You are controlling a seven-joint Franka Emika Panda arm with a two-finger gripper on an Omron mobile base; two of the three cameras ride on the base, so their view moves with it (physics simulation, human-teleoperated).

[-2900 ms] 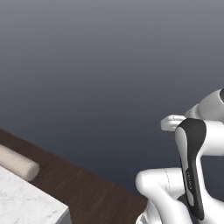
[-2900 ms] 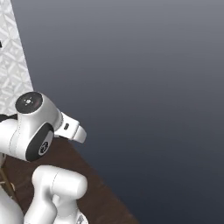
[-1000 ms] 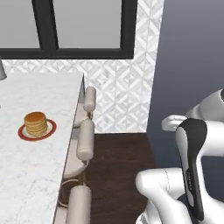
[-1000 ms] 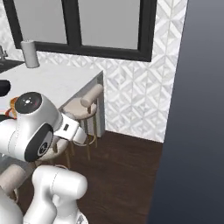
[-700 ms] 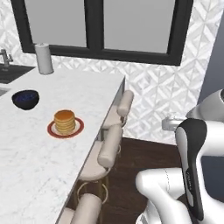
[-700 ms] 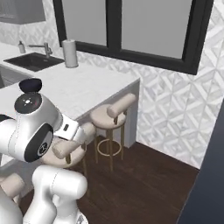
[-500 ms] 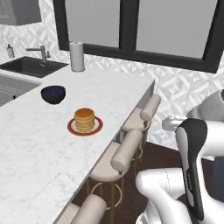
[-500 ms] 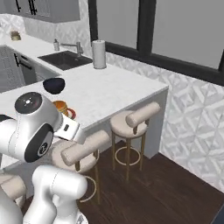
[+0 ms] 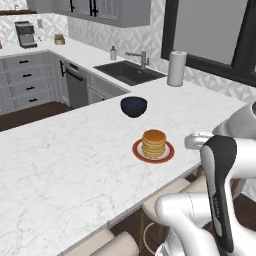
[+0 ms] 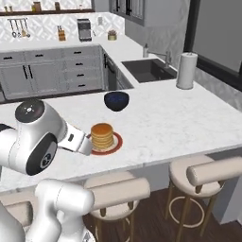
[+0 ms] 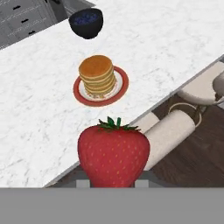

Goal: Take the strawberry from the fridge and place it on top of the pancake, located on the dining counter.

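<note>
Off the dining counter (image 11: 39, 131) edge | hand (image 11: 113, 183) clamped on strawberry (image 11: 113, 153) | pancake (image 11: 97, 75) near edge

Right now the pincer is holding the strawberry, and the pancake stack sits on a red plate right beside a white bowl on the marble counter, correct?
Not quite: the bowl is dark blue, not white, as the left base view shows. The rest holds: the pincer holds the strawberry, and the pancake stack sits on a red plate on the marble counter.

The arm is folded close above the base, elbow raised. The hand (image 11: 112, 183) is held off the counter's edge, clamped on the strawberry (image 11: 113, 152).
</note>
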